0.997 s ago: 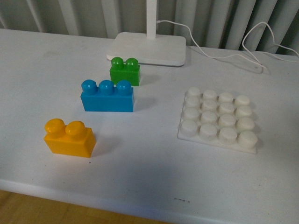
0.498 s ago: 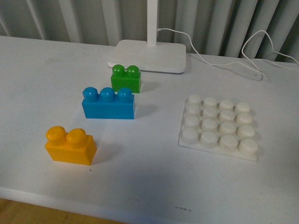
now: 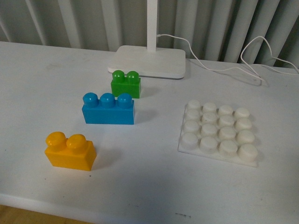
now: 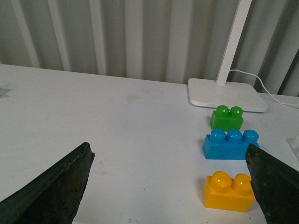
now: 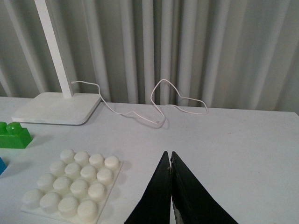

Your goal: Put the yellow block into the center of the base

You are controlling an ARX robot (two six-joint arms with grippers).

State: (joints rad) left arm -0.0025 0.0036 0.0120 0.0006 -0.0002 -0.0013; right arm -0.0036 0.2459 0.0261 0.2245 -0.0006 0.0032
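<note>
The yellow block (image 3: 70, 151) stands upright on the white table at the front left, two studs up. It also shows in the left wrist view (image 4: 229, 191). The base (image 3: 218, 132), a white studded plate, lies flat at the right with nothing on it, and also shows in the right wrist view (image 5: 72, 184). My left gripper (image 4: 168, 151) is open and empty, above the table, with the yellow block just inside its one finger (image 4: 275, 186). My right gripper (image 5: 169, 156) is shut and empty, beside the base. Neither arm shows in the front view.
A blue three-stud brick (image 3: 108, 109) and a green two-stud brick (image 3: 125, 84) stand behind the yellow block. A white lamp foot (image 3: 149, 60) with its pole stands at the back. A white cable (image 3: 224, 63) trails along the back right.
The whole scene has slid a little downward in the front view. The bricks and the base keep their places relative to each other.
</note>
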